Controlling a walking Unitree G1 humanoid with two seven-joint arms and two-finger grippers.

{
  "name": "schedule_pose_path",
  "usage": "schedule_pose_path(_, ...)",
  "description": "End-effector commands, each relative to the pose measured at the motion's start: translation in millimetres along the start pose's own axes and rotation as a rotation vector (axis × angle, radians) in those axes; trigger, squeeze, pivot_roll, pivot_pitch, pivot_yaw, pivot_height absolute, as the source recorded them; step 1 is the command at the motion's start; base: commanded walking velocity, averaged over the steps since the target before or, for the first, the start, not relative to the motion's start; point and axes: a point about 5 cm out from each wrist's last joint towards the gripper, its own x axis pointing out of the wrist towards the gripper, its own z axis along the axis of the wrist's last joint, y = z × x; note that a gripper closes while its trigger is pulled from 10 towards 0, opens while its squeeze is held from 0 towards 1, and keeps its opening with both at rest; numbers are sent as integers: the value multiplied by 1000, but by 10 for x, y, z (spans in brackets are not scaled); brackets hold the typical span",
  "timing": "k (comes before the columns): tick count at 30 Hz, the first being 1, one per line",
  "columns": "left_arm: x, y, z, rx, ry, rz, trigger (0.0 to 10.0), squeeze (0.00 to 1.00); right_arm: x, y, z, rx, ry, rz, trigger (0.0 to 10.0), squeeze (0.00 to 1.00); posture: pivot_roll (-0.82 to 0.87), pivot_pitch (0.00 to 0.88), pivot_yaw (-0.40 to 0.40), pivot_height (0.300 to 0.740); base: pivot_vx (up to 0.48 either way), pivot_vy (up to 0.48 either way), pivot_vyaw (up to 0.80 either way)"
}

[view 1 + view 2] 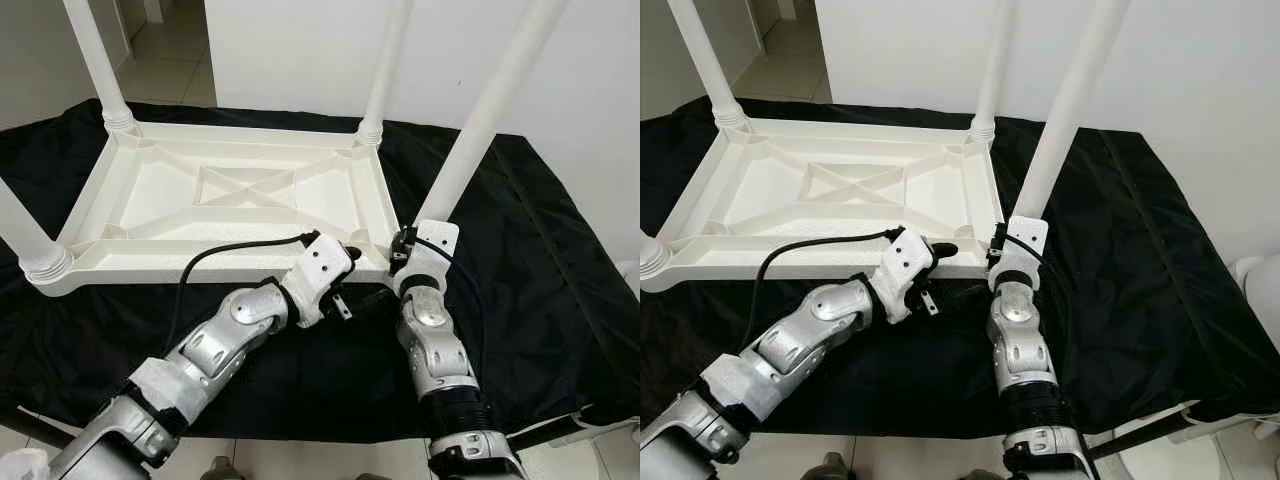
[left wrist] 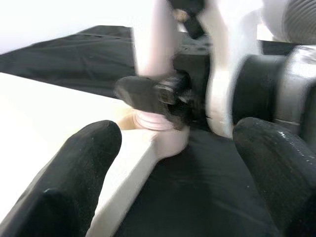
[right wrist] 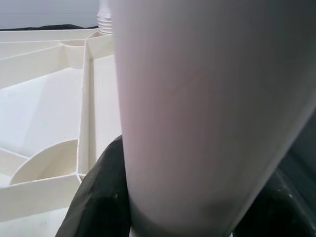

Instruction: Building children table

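White upturned table on black cloth; right end effector clamped around leg; left end effector open beside.

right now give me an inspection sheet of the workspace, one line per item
surface: black cloth draped over the work table.
job's things: white table top upside down on the cloth; four white legs stand up from its corners, the near right leg leaning.
clutter: nothing seen.
grippers: right claw shut around the base of the near right leg; left claw open beside that corner, holding nothing.
cables: black cable loops from the left wrist across the table top's near rim.
surroundings: white wall behind, tiled floor at far left.
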Motion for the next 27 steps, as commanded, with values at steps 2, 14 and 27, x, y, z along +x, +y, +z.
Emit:
schedule_pose_path(2, -2, 54, 29, -18, -4, -1, 10000, 0, -30, -110, -53, 19, 21, -19, 10000, 1000, 32, 0, -67, 740, 0, 0, 0)
schedule_pose_path(14, 16, 64, 60, -47, -36, 2, 10000, 0, -167, -203, -2, 20, -52, -13, 10000, 1000, 24, 0, -69, 740, 0, 0, 0)
schedule_pose_path(27, -34, 147, 124, -73, -62, 17, 10000, 0, -519, -512, 87, 3, -170, 208, 10000, 0, 13, 0, -63, 740, 0, 0, 0)
